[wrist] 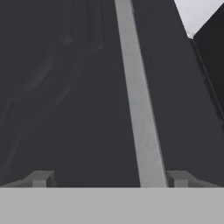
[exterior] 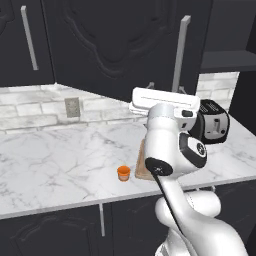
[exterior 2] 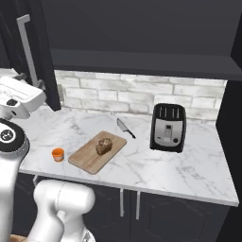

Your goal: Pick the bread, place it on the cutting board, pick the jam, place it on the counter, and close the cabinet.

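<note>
Orange jam (exterior 2: 57, 154) on counter (exterior 2: 156, 165), at 9 o'clock of cutting board (exterior 2: 87, 158) bearing bread (exterior 2: 104, 146). Gripper (wrist: 111, 178) spread wide, nothing held, facing cabinet (wrist: 65, 87) door handle (wrist: 139, 100).

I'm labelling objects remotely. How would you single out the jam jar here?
Start at the white marble counter and find the wooden cutting board near its front edge. The jam stands just off the board's end, away from the toaster: small, squat, orange.

- The arm hides most of the cutting board (exterior: 141, 165) in the left base view.
- Ahead of the gripper (wrist: 111, 178), the cabinet (wrist: 65, 87) door's handle (wrist: 138, 96) runs past the frame's top.
</note>
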Available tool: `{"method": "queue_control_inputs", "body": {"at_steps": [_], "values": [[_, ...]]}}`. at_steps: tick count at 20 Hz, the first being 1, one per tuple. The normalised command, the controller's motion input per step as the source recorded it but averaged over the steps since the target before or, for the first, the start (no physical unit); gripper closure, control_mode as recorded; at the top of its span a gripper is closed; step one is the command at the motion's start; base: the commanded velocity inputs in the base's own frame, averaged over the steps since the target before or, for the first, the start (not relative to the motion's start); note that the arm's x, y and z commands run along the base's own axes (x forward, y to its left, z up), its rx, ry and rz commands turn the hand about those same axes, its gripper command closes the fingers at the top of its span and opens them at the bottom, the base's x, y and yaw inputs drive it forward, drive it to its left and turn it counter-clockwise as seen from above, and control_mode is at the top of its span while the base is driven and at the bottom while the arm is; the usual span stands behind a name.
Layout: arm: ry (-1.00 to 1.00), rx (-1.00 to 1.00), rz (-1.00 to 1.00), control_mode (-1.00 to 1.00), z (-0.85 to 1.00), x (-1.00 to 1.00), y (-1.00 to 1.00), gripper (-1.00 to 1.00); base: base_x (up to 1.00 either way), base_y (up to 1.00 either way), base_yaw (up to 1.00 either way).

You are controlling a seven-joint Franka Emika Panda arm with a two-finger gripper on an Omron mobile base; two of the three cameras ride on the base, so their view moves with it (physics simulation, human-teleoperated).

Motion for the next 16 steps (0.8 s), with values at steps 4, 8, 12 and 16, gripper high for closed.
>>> {"method": "queue_control_inputs", "body": {"at_steps": [4, 8, 12, 16], "values": [[0.00, 0.00, 0.04, -1.00, 0.00, 0.30, -0.35, -1.00, 0.00, 0.00, 0.00], [0.00, 0.00, 0.01, -1.00, 0.00, 0.25, -0.32, -1.00, 0.00, 0.00, 0.00], [-0.01, 0.00, 0.00, -1.00, 0.00, 0.26, -0.32, -1.00, 0.00, 0.00, 0.00], [-0.01, 0.00, 0.00, -1.00, 0.00, 0.27, -0.29, -1.00, 0.00, 0.00, 0.00]]}}
